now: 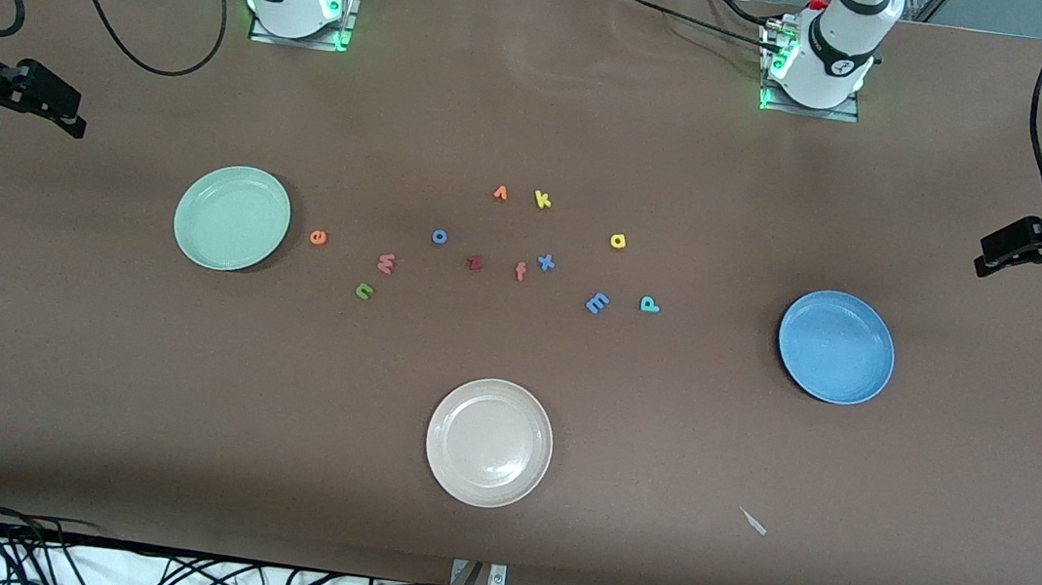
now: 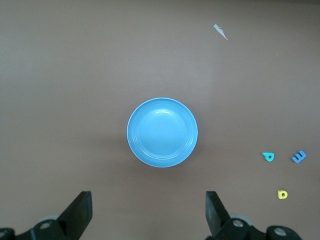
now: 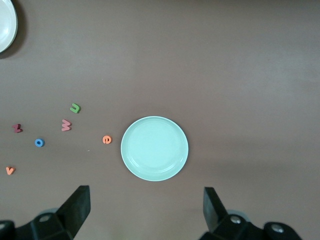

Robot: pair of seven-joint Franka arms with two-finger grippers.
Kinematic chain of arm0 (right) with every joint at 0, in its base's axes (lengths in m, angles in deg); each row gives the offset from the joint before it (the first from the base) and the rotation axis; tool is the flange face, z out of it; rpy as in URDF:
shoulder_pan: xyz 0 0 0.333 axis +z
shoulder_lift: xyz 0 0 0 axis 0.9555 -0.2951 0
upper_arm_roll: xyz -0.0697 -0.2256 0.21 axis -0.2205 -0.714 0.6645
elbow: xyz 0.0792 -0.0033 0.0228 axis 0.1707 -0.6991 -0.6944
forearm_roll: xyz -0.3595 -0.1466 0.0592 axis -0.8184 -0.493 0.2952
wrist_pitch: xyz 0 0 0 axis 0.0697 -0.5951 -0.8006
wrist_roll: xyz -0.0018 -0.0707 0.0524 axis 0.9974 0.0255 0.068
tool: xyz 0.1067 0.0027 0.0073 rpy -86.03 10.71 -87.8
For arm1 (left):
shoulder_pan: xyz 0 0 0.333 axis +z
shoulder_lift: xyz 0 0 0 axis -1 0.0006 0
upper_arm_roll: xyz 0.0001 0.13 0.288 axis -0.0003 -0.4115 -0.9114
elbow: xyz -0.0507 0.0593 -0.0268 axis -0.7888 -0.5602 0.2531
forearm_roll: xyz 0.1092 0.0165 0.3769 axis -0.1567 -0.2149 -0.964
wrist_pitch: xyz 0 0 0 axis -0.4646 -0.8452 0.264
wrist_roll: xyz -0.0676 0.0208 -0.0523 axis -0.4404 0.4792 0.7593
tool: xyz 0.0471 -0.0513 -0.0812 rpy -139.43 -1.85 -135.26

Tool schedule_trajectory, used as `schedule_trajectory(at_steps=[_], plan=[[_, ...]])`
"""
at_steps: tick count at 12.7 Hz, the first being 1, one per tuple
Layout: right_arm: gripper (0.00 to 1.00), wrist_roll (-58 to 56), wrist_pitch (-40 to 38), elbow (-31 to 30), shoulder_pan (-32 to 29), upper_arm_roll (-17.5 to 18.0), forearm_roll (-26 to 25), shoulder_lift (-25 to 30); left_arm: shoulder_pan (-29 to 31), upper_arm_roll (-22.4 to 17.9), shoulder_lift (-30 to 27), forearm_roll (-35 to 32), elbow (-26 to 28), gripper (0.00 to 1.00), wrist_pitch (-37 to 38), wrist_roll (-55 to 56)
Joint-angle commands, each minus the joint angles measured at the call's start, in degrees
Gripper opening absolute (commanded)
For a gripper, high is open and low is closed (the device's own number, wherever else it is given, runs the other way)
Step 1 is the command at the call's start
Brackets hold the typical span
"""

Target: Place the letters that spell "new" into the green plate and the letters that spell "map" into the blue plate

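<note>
The green plate (image 1: 232, 217) (image 3: 154, 148) lies toward the right arm's end, and the blue plate (image 1: 836, 346) (image 2: 162, 132) toward the left arm's end. Both hold nothing. Beside the green plate lie the orange e (image 1: 318, 237) (image 3: 106, 139), pinkish w (image 1: 386, 263) (image 3: 66, 125) and green n (image 1: 365, 290) (image 3: 75, 108). Nearer the blue plate lie the blue m (image 1: 597, 303) (image 2: 298, 156), teal p (image 1: 649, 304) (image 2: 268, 156) and yellow a (image 1: 618, 241) (image 2: 283, 194). My left gripper (image 1: 1012, 245) (image 2: 148, 200) hangs open high by the blue plate. My right gripper (image 1: 52, 107) (image 3: 146, 197) hangs open high by the green plate.
A cream-white plate (image 1: 489, 442) (image 3: 5, 25) sits nearest the front camera. Between the letter groups lie a blue o (image 1: 439, 236), dark red z (image 1: 474, 264), red f (image 1: 520, 272), blue x (image 1: 545, 262), yellow k (image 1: 542, 200) and orange v (image 1: 500, 193). A white scrap (image 1: 753, 521) lies near the front edge.
</note>
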Motion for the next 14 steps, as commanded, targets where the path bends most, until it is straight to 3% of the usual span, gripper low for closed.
schedule_trajectory(at_steps=[1,14], plan=[[1.00,0.18,0.16,-0.22,-0.30,0.29,0.82,0.29,0.31,0.09,-0.62,1.55,0.64,1.00,-0.57,0.02],[1.00,0.27,-0.54,-0.31,-0.30,0.29,0.82,0.29,0.31,0.09,-0.62,1.54,0.99,1.00,-0.57,0.02]])
